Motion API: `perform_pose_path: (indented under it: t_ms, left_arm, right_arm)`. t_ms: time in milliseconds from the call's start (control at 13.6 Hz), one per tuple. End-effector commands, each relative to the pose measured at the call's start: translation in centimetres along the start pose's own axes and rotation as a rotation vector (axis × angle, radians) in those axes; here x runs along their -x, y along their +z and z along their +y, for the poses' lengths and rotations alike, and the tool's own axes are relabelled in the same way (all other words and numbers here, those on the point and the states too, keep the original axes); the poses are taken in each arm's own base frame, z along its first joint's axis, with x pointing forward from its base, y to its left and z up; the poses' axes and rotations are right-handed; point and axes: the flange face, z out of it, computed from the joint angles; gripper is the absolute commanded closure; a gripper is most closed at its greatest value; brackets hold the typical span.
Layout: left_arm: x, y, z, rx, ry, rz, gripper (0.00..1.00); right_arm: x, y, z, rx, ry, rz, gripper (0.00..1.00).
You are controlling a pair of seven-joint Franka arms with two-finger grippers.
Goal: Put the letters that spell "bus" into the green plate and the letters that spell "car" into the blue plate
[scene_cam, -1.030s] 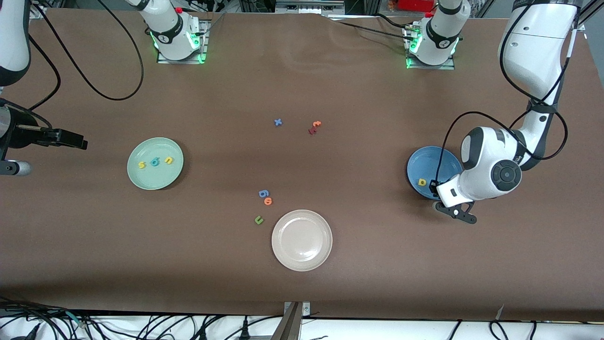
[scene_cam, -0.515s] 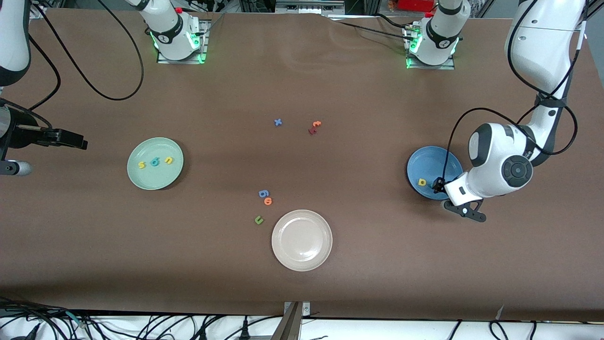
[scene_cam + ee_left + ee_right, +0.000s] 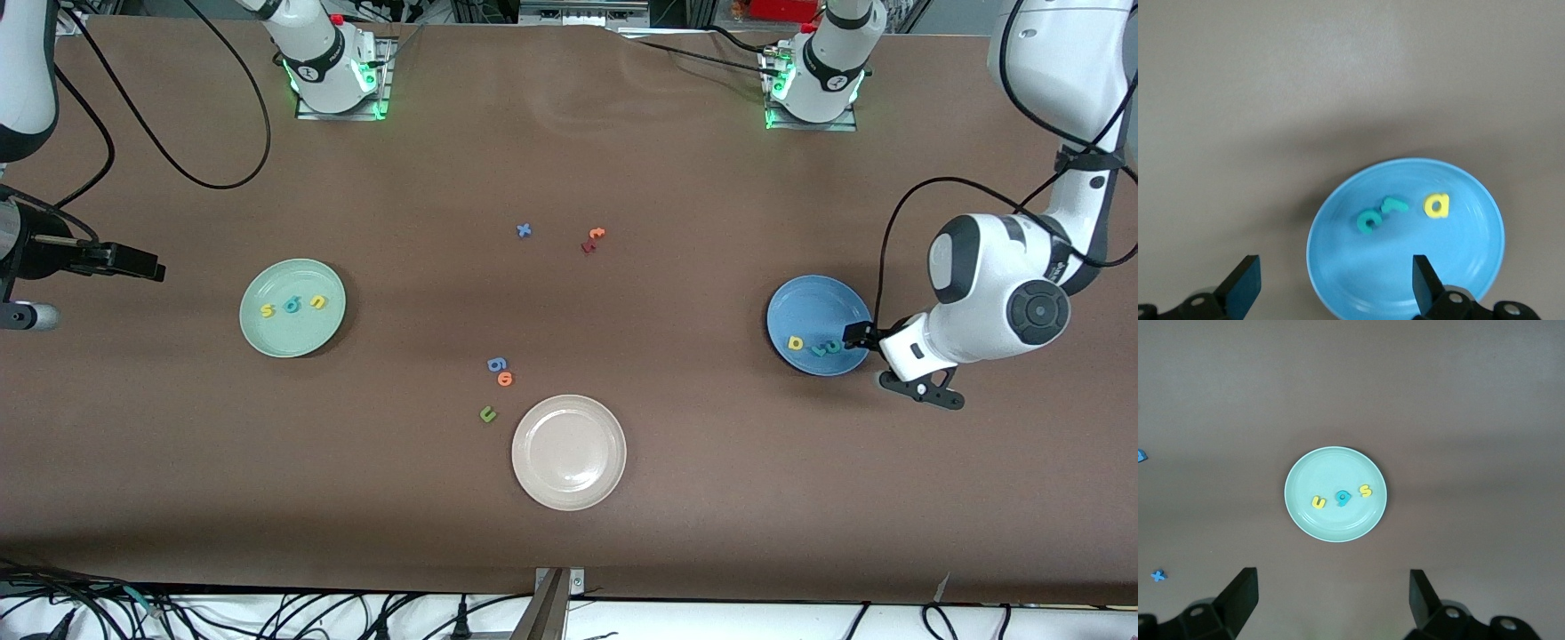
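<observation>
The blue plate (image 3: 813, 311) (image 3: 1405, 273) holds a yellow a (image 3: 796, 343) (image 3: 1436, 205), a teal c (image 3: 1367, 221) and a teal r (image 3: 1395, 206). My left gripper (image 3: 861, 336) (image 3: 1335, 288) hangs open and empty over the plate's rim at the left arm's end. In the green plate (image 3: 293, 338) (image 3: 1331, 470) lie a yellow s (image 3: 266, 310) (image 3: 1366, 491), a teal b (image 3: 291, 306) (image 3: 1342, 498) and a yellow u (image 3: 317, 302) (image 3: 1318, 501). My right gripper (image 3: 142, 264) (image 3: 1331, 600) waits open and empty, raised at the right arm's end of the table.
A beige-white plate (image 3: 569, 452) sits nearest the front camera. Beside it lie a blue 6-like letter (image 3: 496, 364), an orange o (image 3: 505, 379) and a green u (image 3: 487, 413). Mid-table are a blue x (image 3: 524, 230) and orange and dark red letters (image 3: 593, 238).
My left gripper opened and drew back from the blue plate toward the left arm's end; the two teal letters now show in the plate beside the yellow a. The right arm stayed still.
</observation>
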Motion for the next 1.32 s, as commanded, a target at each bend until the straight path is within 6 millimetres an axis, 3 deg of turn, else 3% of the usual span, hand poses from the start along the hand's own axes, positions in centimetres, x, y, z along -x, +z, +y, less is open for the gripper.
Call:
perform_pose_path:
  t_ms: [0,736,1251]
  left_arm:
    - [1.0,-3.2,0.3,0.01,-0.035,-0.012,0.0]
    - [2.3,-13.3,-1.8,0.084,-0.185,-0.077,0.0]
    - [8.8,-25.8,0.1,0.075,-0.247,0.067,0.0]
  right_arm:
    - [0.5,-0.2,-0.1,0.006,-0.008,0.008,0.0]
    - [0.2,-0.4,-0.1,0.009,-0.006,0.028,0.0]
    - [0.2,-0.3,-0.2,0.011,-0.008,0.028,0.0]
